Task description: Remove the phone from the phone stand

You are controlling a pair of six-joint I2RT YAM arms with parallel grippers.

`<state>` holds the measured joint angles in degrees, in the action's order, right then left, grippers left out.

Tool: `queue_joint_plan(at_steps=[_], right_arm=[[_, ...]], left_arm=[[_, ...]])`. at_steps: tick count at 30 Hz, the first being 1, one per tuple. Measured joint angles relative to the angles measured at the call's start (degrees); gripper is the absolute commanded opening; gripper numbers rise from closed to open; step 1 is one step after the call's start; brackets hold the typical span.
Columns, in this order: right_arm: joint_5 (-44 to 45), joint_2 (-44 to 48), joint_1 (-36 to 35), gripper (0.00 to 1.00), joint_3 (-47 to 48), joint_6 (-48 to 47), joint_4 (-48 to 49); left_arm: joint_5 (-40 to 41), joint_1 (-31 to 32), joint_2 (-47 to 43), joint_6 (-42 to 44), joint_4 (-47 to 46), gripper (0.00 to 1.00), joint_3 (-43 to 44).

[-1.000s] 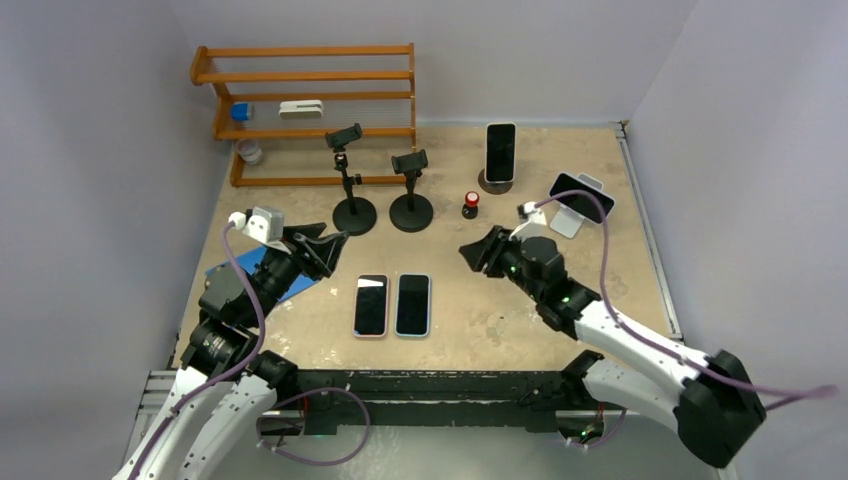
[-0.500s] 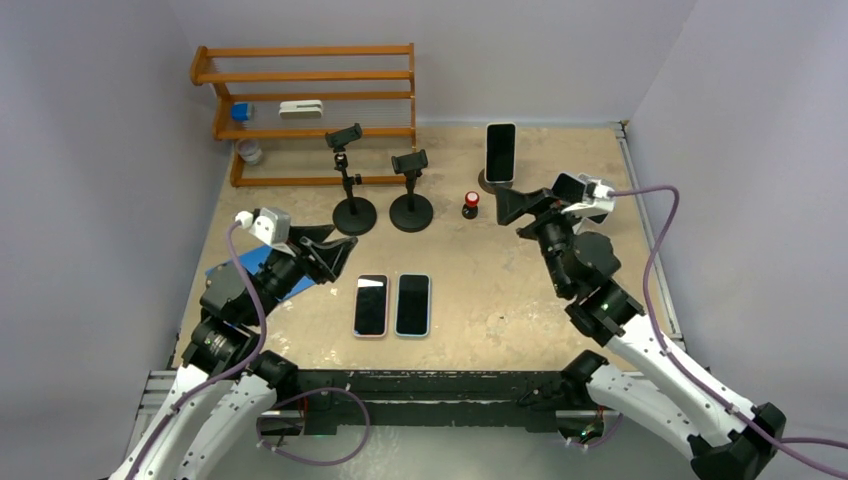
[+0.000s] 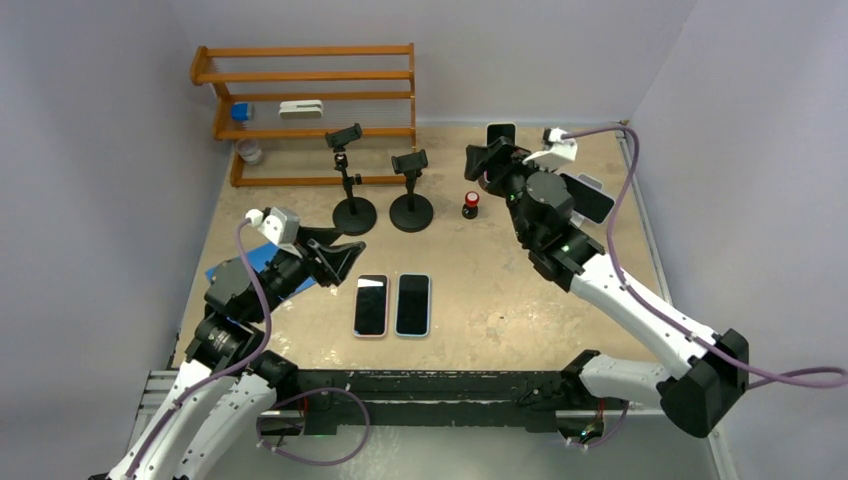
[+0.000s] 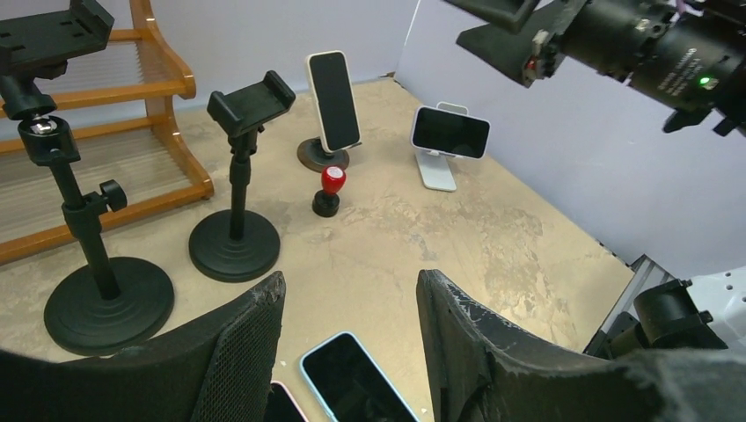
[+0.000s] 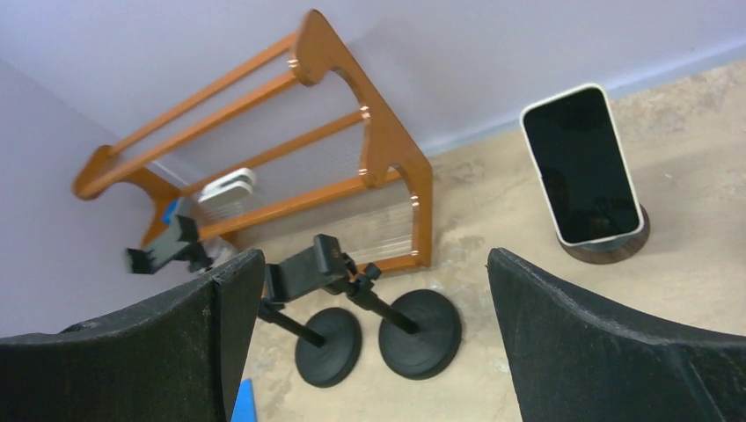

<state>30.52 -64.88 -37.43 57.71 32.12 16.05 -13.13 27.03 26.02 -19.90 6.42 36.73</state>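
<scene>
so far nothing is lifted: the phone (image 5: 581, 165) stands upright on its round stand (image 5: 626, 244) at the far side, the right gripper (image 3: 486, 156) hangs near it, jaws wide and empty, and the left gripper (image 4: 350, 283) is likewise open and empty, so grasping and lifting remain

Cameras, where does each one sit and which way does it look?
Top external: high above and behind the arm bases, looking down at the table; both arms show, left gripper and right gripper.
Left wrist: on the left arm, facing the far right corner; its own open fingers fill the bottom, the right arm crosses the top.
Right wrist: on the right arm, raised, facing far left toward the wooden rack; its open fingers frame the bottom.
Shared: both wrist views show the upright phone on its round stand.
</scene>
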Motion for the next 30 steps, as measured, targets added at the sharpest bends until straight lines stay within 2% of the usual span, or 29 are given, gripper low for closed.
queue_joint_plan(at_steps=[7, 13, 18, 21, 30], right_arm=[[3.5, -7.4, 0.6, 0.96, 0.0, -0.2, 2.1], [3.2, -11.0, 5.3, 0.97, 0.4, -0.2, 6.8], [4.3, -18.1, 8.4, 0.99, 8.2, -1.9, 6.2], [4.0, -22.2, 9.8, 0.99, 11.7, -3.2, 6.1], [-0.3, -25.4, 13.6, 0.99, 10.4, -5.7, 7.1]], left_arm=[[-0.3, 0.0, 1.1, 0.0, -0.3, 0.54, -0.1], [0.3, 0.1, 3.7, 0.5, -0.3, 0.53, -0.1], [1.6, 0.1, 5.0, 1.1, -0.3, 0.52, -0.1], [2.2, 0.1, 5.7, 1.1, -0.3, 0.52, -0.1], [2.3, 0.3, 3.3, 1.0, 0.1, 0.53, -0.1]])
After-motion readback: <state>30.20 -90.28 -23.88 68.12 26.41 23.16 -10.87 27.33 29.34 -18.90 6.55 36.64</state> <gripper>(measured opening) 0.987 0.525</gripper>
